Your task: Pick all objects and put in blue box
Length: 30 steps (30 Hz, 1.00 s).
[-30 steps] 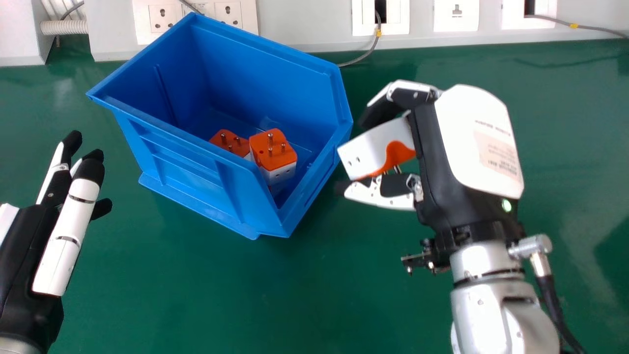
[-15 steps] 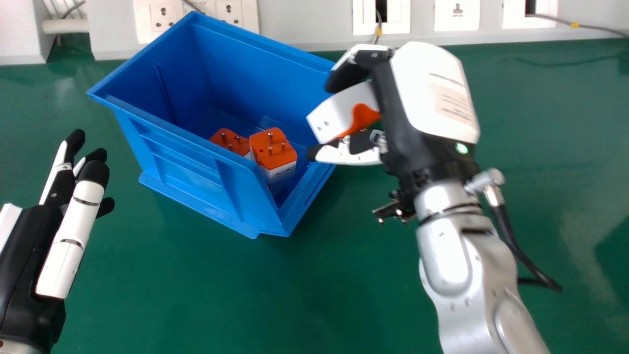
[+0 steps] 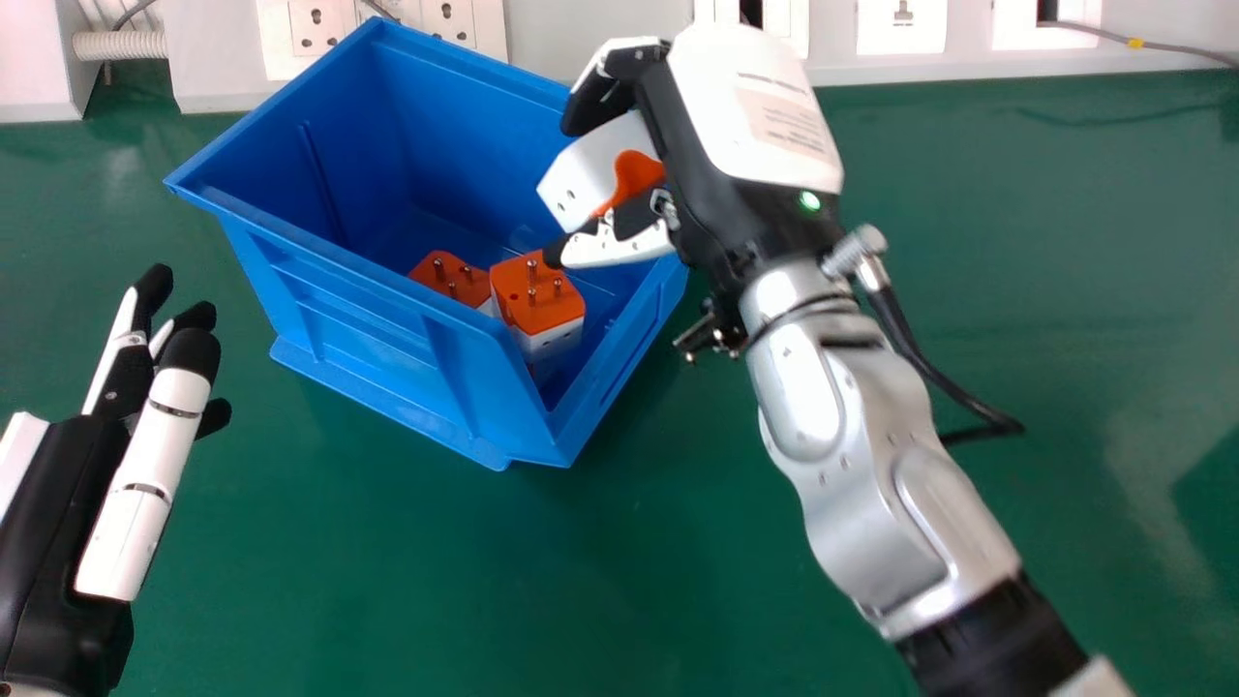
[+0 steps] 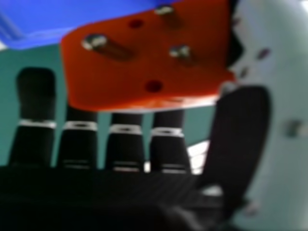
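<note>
My right hand [image 3: 755, 106] is over the right part of the blue box [image 3: 339, 281], shut on a white and orange plug adapter [image 3: 590, 172] held above the box's inside. In the right hand view the adapter's orange pin face [image 4: 144, 57] lies between the fingers and the thumb [image 4: 240, 134] of my right hand [image 4: 125, 144]. Two more orange and white adapters, one [image 3: 537, 300] in front and another [image 3: 451, 276] beside it, rest on the box floor. My left hand [image 3: 68, 484] is open at the left edge, apart from the box.
Behind the box runs a grey wall panel [image 3: 600, 44] with sockets and cables. The green tabletop [image 3: 387, 561] stretches in front of the box and to its right. The silver right forearm [image 3: 871, 465] crosses the right side of the table.
My right hand has moved left and farther back with the adapter, from beside the box to over its inside. The left hand has shifted very slightly to the right.
</note>
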{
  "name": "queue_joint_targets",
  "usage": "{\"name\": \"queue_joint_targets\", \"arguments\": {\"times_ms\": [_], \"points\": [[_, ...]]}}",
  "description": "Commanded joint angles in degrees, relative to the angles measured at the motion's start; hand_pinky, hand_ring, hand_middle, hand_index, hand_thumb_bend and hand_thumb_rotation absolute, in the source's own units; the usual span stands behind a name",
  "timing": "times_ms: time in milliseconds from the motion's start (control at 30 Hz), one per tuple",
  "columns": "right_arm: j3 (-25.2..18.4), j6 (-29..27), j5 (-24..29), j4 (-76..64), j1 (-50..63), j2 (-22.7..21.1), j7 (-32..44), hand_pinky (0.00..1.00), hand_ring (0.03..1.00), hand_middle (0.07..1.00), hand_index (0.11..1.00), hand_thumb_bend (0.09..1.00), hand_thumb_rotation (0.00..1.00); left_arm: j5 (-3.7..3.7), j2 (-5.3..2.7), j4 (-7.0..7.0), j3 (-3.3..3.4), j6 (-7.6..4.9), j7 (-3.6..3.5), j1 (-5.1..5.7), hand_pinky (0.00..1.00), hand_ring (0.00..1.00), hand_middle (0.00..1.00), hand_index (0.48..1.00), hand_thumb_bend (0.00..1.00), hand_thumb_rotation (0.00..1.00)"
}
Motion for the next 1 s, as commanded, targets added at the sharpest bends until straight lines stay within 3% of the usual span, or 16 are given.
{"name": "queue_joint_targets", "arguments": {"times_ms": [0, 467, 667, 967], "points": [[0.76, -1.74, 0.59, 3.29, -5.51, 0.96, -1.25, 0.31, 0.42, 0.53, 0.511, 0.489, 0.0, 0.59, -0.32, -2.1, -0.06, -0.9, 0.58, 0.49, 0.89, 0.95, 0.97, 1.0, 0.48, 1.0], [4.97, -8.19, 2.68, 28.44, -20.65, 4.05, -4.52, 0.32, 0.433, 0.541, 0.496, 0.491, 0.0, 0.87, -0.97, -4.61, -1.39, -0.05, 1.53, 2.17, 0.89, 0.95, 0.97, 1.0, 0.46, 1.0], [9.37, -10.8, 0.67, 38.22, -26.01, 5.05, -7.41, 0.32, 0.431, 0.541, 0.503, 0.491, 0.0, 0.83, -1.43, -5.84, -1.98, 0.41, 1.69, 2.93, 0.89, 0.95, 0.97, 1.0, 0.45, 1.0], [12.28, -16.61, 0.41, 47.84, -30.18, 4.86, -9.07, 0.33, 0.435, 0.543, 0.502, 0.492, 0.0, 0.31, -2.01, -7.71, -2.94, 1.74, 1.95, 3.54, 0.89, 0.95, 0.97, 1.0, 0.45, 1.0]]}}
